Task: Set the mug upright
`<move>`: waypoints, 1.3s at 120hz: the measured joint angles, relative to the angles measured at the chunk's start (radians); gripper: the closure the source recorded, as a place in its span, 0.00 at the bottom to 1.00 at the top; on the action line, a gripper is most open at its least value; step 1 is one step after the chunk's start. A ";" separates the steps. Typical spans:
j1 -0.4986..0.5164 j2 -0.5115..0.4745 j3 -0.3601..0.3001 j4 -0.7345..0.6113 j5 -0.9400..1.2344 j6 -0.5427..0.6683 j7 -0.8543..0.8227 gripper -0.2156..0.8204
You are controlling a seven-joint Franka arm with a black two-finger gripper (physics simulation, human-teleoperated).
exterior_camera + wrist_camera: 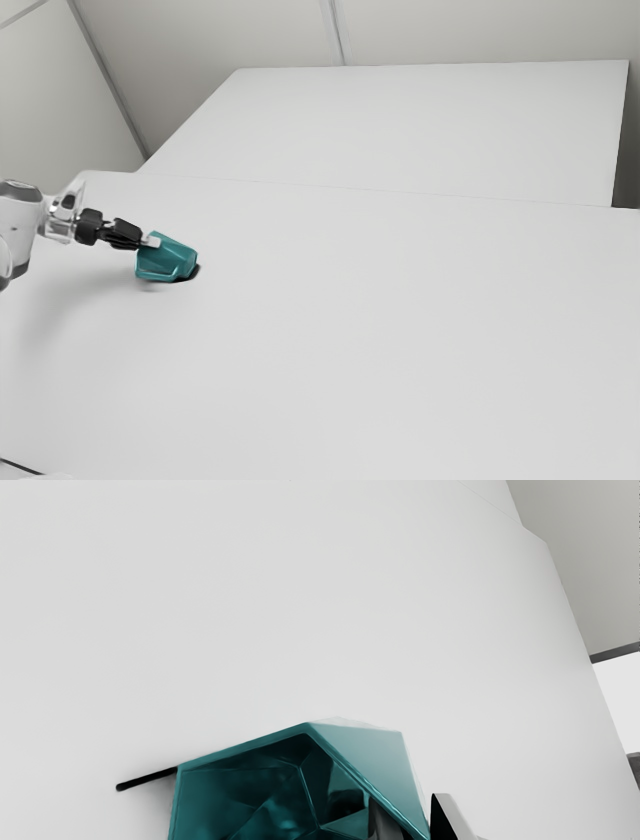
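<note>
Where the white robot arm (20, 225) reaches in from the exterior view's left, its black two-finger gripper (150, 241) points outward over the table, grasping the wall of a teal faceted mug (166, 260). One finger (384, 825) is inside the mug's mouth and the other finger (452, 815) is outside, with the mug's wall pinched between them close to the rim (240, 747).

Directly in front of the hand, the mug is tipped over rather than upright. Its open mouth faces back toward the gripper, and its base points away from it. The mug is angular, with flat panels meeting at sharp edges; the inside is dark, glossy teal, and the outer panel beside the outside finger is a lighter teal. Whether the mug's lower side touches the table is hard to tell.

Just beside the mug, on the side away from the outside finger, a thin black strip (147, 779) with a rounded end extends from behind the rim; whether it is a shadow or an object cannot be told. Around the hand and mug spreads a smooth white table (380, 330). Farther out, beyond the table's far edge, lies another flat white surface (430, 130), with pale grey walls (240, 30) behind it.
</note>
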 joint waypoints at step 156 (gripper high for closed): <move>-0.457 -0.589 -0.052 -0.416 0.795 0.264 -0.414 0.97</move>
